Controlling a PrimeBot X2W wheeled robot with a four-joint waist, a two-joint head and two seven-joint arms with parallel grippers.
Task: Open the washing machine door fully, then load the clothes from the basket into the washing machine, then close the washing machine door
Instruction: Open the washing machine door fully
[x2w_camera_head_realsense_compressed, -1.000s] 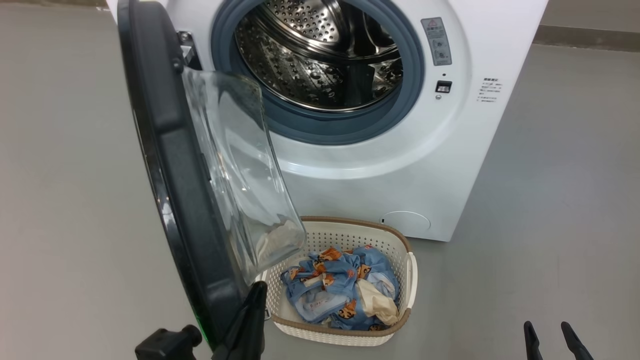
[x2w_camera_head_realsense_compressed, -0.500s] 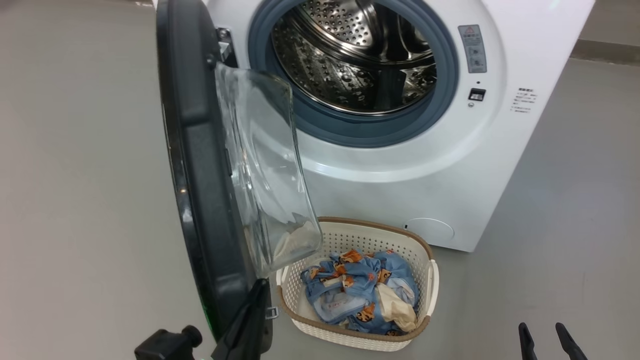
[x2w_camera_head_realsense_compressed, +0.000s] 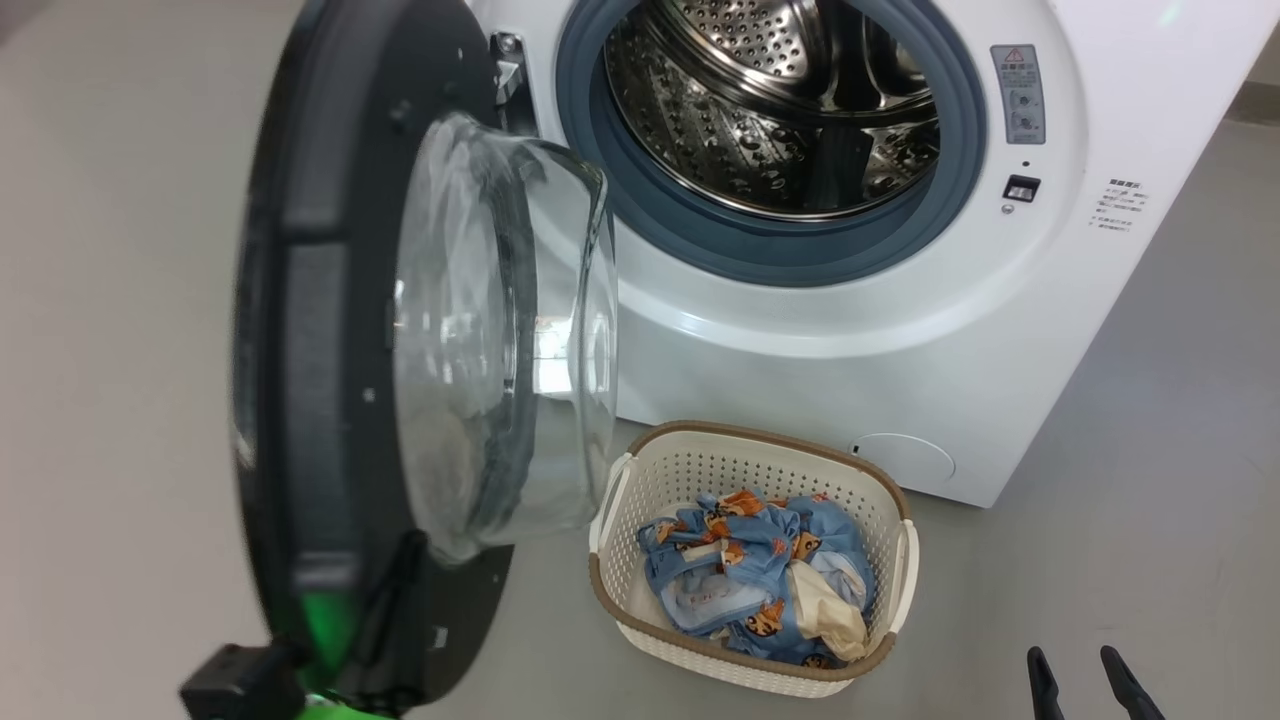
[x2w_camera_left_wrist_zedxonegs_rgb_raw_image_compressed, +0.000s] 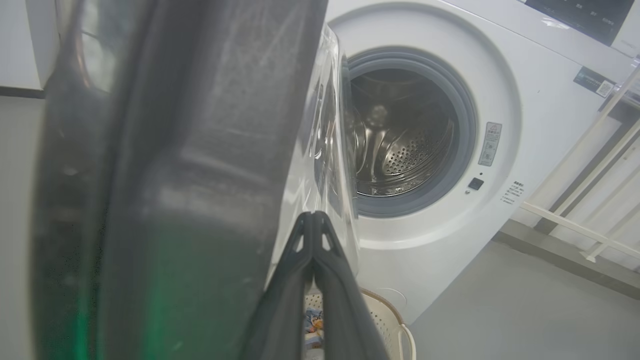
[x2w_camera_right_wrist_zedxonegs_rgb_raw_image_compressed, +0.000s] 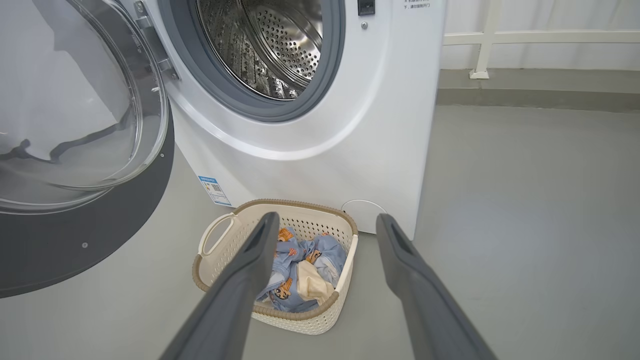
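Your washing machine door (x2w_camera_head_realsense_compressed: 310, 400) stands swung out to the left of the washing machine (x2w_camera_head_realsense_compressed: 900, 330), its bulging clear glass bowl (x2w_camera_head_realsense_compressed: 500, 330) turned toward the basket (x2w_camera_head_realsense_compressed: 770, 432). Your left gripper (x2w_camera_left_wrist_zedxonegs_rgb_raw_image_compressed: 313, 220), fingers clenched together, is close by its dark inner face, probably to push it wider. Soft tiger-print clothes (x2w_camera_head_realsense_compressed: 740, 560) lie crumpled in the perforated plastic, and your right gripper (x2w_camera_right_wrist_zedxonegs_rgb_raw_image_compressed: 326, 220) is spread wide and empty, aimed at them

The floor (x2w_camera_head_realsense_compressed: 1150, 480) is smooth, plain grey. The washing machine (x2w_camera_head_realsense_compressed: 850, 340), a big white box, stands squarely on it. The basket (x2w_camera_head_realsense_compressed: 745, 440) sits flat on the floor just before the machine's lower front; whether the two touch I cannot tell. Further off, a darker grey strip (x2w_camera_right_wrist_zedxonegs_rgb_raw_image_compressed: 540, 97) runs along the foot of the wall.
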